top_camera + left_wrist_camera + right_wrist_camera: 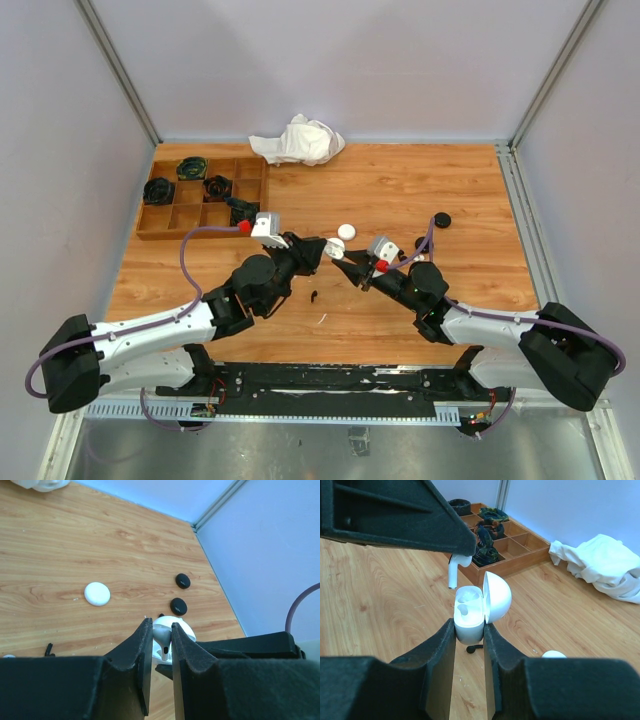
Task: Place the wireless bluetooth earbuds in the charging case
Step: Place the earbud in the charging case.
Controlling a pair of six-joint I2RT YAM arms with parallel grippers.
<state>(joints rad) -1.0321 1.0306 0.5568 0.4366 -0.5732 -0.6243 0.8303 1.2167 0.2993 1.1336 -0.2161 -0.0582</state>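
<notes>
While the right gripper [469,630] clamps the open charging case [469,612] by its sides — lid [497,597] swung aside — the left gripper [161,637], nearly closed, pinches a white earbud [453,572] close beside it, stem end toward the case's rim.

Crumpled white cloth [298,140] at the far edge of the wooden bench [400,190], about midway across. At far left, a shallow wooden divided tray [180,236], dark coiled bundles [158,190] in several compartments. Nearer, toward the middle, a thin white sliver [322,318] flat on the wood.
</notes>
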